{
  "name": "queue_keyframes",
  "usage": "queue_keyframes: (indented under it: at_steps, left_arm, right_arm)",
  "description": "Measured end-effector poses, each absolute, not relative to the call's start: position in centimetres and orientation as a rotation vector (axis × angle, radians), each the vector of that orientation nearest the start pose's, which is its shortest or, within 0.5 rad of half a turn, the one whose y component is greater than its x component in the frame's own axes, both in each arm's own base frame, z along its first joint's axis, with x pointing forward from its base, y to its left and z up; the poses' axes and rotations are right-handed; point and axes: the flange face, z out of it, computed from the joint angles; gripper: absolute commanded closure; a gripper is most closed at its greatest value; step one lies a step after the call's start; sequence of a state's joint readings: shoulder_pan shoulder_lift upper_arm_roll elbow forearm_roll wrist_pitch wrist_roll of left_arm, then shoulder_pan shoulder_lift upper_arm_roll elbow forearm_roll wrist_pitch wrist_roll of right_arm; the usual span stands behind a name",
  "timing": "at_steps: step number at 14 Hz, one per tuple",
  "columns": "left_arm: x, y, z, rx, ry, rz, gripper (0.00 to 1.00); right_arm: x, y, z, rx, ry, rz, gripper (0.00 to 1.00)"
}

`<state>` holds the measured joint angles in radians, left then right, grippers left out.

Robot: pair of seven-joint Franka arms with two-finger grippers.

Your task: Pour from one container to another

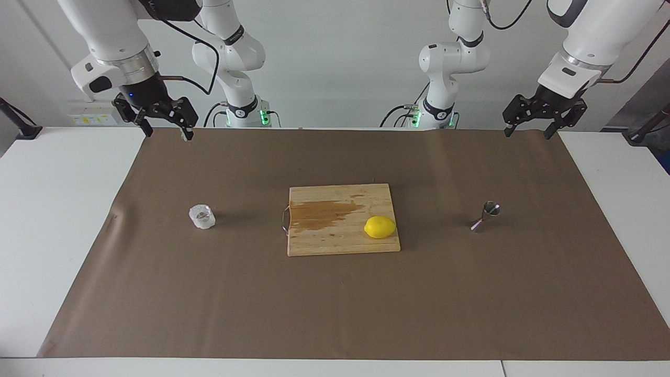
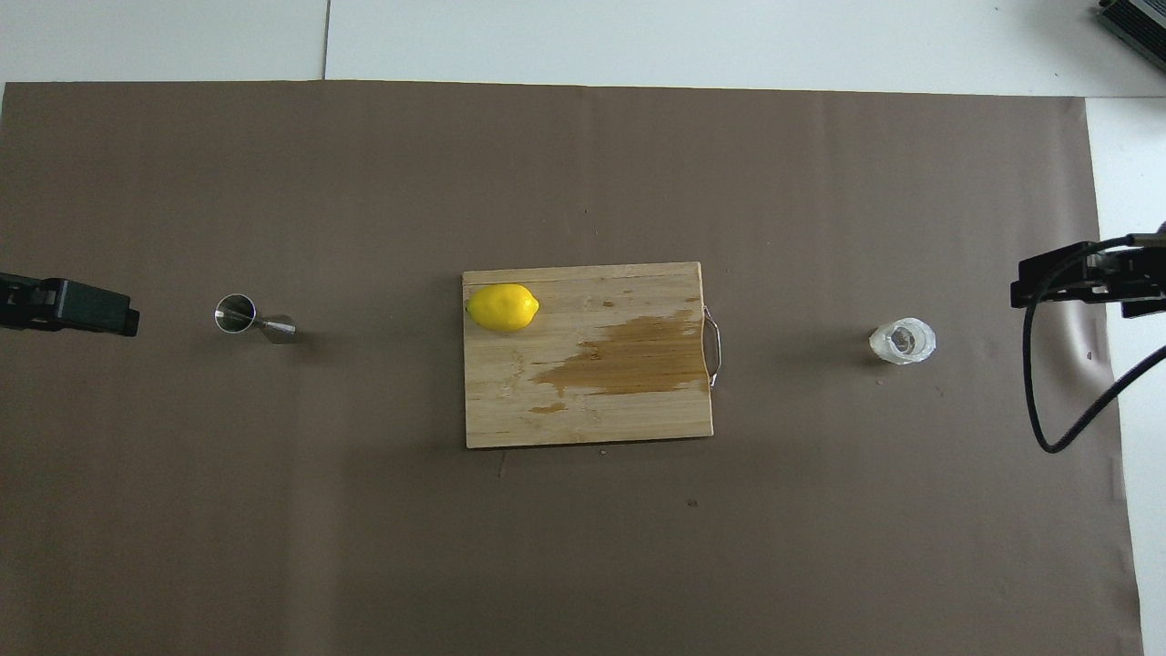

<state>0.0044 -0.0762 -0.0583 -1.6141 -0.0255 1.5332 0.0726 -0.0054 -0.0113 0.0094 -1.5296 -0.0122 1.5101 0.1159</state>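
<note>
Here both arms wait, raised over the two sides of the surface (image 1: pixel 63 209), each bent so its wrist points down. The right gripper (image 1: pixel 166 130) hangs high over the brown paper sheet (image 1: pixel 335 314) at the right arm's end, its jaws spread wide and holding nothing. The left gripper (image 1: pixel 527 129) hangs high over the paper at the left arm's end, its jaws likewise apart and empty. In the overhead view only the tips of the two grippers show, at the side edges.

The glass cup (image 1: pixel 202 217) stands upright on the paper toward the right arm's end, well below the right gripper, about at the spot under it. The steel jigger (image 1: pixel 487 215) stands upright toward the left arm's end, well below the left gripper and about as far out from the robots. Between the two lies a wooden cutting board (image 1: pixel 335 241) with a dark wet-looking stain and a metal handle on the side facing the cup. A lemon (image 1: pixel 380 227) rests on the board at the jigger's side.
</note>
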Motion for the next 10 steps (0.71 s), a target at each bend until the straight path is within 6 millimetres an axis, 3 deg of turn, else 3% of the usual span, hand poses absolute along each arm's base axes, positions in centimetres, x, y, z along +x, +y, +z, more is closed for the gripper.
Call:
queue_keyframes:
  at_steps: [10]
  left_arm:
    - [52.45, -4.15, 64.06, -3.155, 0.229, 0.021, 0.00]
  right_arm:
    - [54.50, 0.09, 64.50, -3.149, 0.177, 0.011, 0.00]
